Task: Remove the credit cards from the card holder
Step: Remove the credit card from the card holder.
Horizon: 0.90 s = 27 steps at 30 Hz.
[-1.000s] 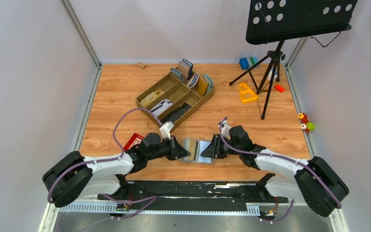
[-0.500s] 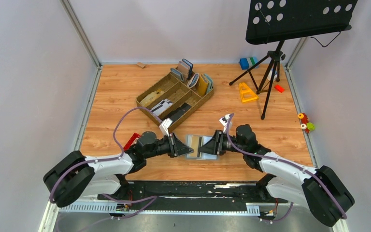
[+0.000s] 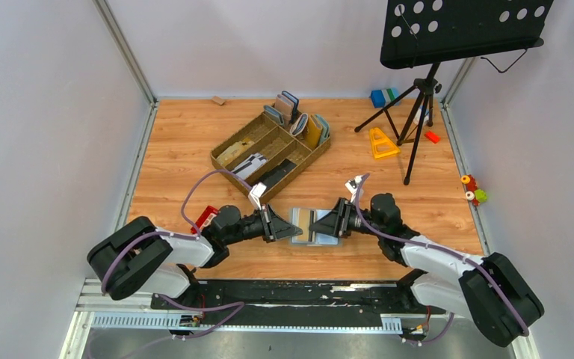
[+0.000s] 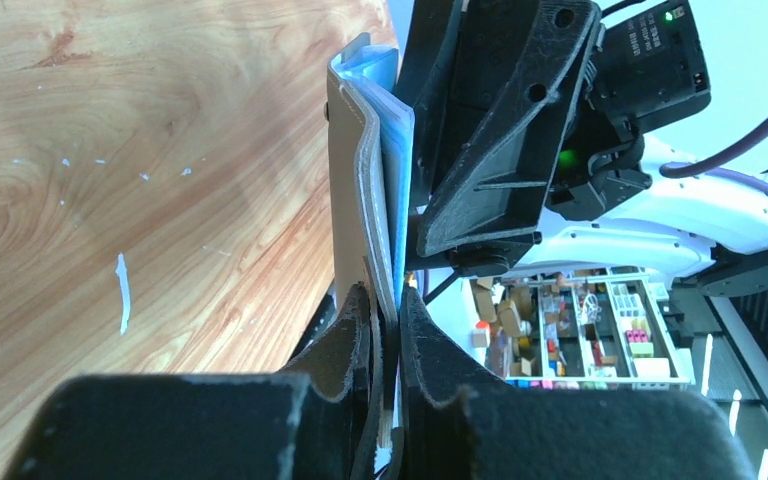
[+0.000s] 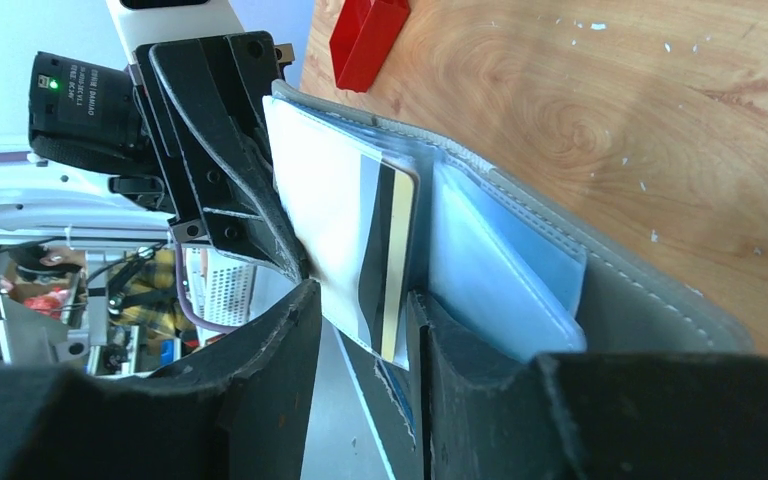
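Pulling the cards free is the step judged to be in hand. Just on the near side of the brown compartment tray [image 3: 308, 161], the left gripper [image 3: 291, 231] is clenched on one grey flap of the card holder [image 3: 303, 218], which is held spread open between the two arms. A striped credit card [image 5: 392, 235] and a white card [image 5: 315, 200] are seen standing out of a slot, and they are between the part-open fingers of the right gripper [image 3: 315, 224], a little further right on the tray's near side. A straight draw away from the left gripper seems called for once the cards are gripped, with the flap kept pinned so that the holder is not dragged along. A red block [image 3: 208, 218] is seen near-left of the tray, upright wallets [image 3: 299, 120] are stood at its far end, and a music stand [image 3: 463, 26] is set to its right. None of these appears to be in the way; the slot's hold on the cards is judged the only hindrance.
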{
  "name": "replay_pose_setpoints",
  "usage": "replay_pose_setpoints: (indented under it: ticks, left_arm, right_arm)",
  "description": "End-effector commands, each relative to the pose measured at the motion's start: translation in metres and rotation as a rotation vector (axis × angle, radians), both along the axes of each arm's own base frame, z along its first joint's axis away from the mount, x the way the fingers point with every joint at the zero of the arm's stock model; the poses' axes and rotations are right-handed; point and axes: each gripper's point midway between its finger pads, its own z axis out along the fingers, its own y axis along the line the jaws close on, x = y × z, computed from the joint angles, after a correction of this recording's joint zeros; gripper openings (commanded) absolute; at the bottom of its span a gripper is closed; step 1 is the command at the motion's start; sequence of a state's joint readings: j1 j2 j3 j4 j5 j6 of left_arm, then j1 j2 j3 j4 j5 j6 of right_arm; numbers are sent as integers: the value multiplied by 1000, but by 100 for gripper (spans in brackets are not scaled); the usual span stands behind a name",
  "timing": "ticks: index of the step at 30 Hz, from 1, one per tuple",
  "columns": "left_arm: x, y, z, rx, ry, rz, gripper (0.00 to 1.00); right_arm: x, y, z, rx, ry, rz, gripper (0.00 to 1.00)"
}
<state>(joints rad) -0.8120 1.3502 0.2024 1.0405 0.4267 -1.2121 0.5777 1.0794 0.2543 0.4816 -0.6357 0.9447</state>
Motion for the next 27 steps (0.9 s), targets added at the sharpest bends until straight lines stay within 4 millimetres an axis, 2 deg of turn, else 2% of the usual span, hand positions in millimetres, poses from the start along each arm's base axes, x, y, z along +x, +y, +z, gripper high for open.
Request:
replay_pose_setpoints:
  ticks: [1, 7, 10, 13, 16, 22, 24, 27]
  left_arm:
    - [-14, -7, 49, -184, -97, -90, 0]
    - [-10, -2, 44, -179, -86, -70, 0]
    - [-9, -2, 39, -163, -86, -66, 0]
    - [-10, -4, 43, -179, -89, -81, 0]
    - [-12, -5, 50, -212, -95, -96, 0]
    - [-14, -5, 52, -224, -98, -113, 0]
    - [-15, -7, 53, -218, -99, -122, 0]
    - [-14, -7, 50, -198, -103, -115, 0]
  right_arm:
    - [0, 7, 30, 138, -55, 28, 35]
    - [-2, 0, 43, 184, -94, 5, 23]
    - [-5, -1, 58, 209, -155, 24, 20]
    - [-9, 1, 71, 228, -194, 66, 19]
    - [-11, 2, 75, 235, -201, 79, 14]
    - [-9, 3, 73, 211, -200, 81, 7]
    - [-7, 4, 64, 159, -176, 76, 7]
    - [-6, 7, 61, 106, -192, 75, 10]
